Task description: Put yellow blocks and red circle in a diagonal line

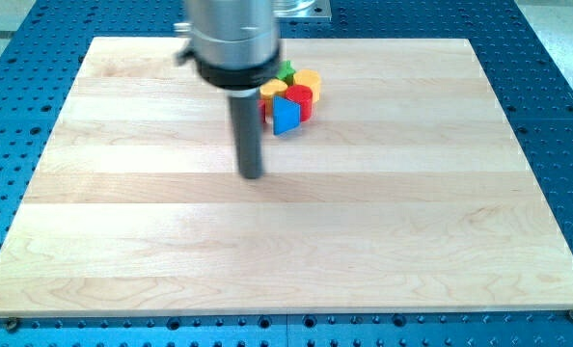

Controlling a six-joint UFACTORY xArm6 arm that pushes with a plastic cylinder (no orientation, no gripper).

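Several blocks sit packed together near the view's top centre. A red circle [301,99] lies in the middle of the cluster. One yellow block [309,79] sits above it and another yellow block [273,88] at its upper left. A blue block [286,117] lies at the cluster's bottom and a green block [286,70] at its top. A further red piece [263,107] peeks out beside my rod. My tip [253,175] rests on the board below and left of the cluster, apart from the blocks. My rod hides the cluster's left edge.
The wooden board [122,241] lies on a blue perforated table [557,96]. The arm's dark cylindrical body [231,43] hangs over the board's top edge, left of the cluster.
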